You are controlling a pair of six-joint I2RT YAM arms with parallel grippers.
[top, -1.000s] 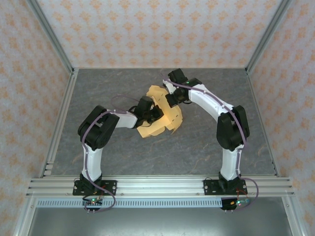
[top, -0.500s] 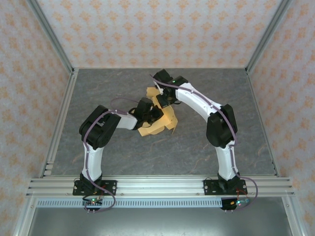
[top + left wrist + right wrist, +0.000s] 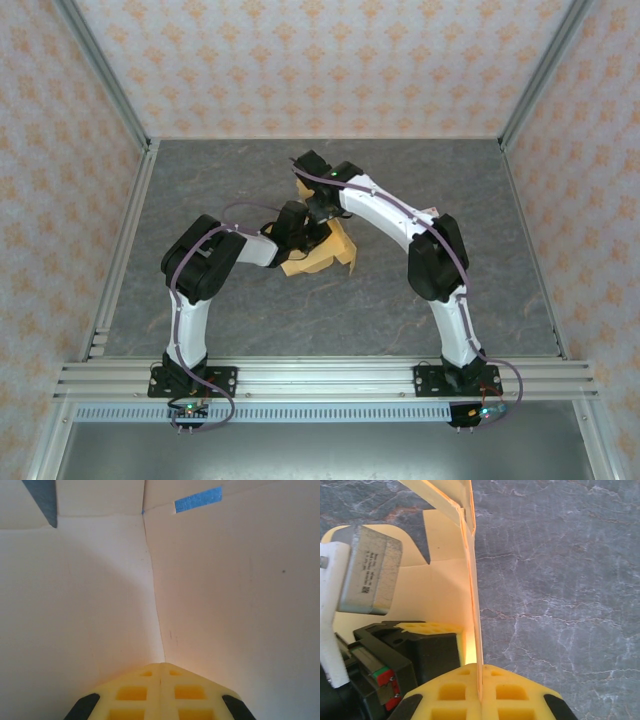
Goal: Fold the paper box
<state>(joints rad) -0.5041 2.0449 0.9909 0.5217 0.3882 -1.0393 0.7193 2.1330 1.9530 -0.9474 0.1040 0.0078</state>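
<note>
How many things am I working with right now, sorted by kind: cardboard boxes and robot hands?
paper box: 1
hands: 2 (left hand, right hand)
Total: 3

Both arms (image 3: 390, 205) and the paper box (image 3: 322, 258) crowd the table (image 3: 500, 200) middle; sides free

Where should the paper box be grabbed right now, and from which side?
Probably the raised panel of the paper box: it stands thin and edge-on above the table, so come in at its free edge, one finger on each face, as the shut right gripper does.
</note>
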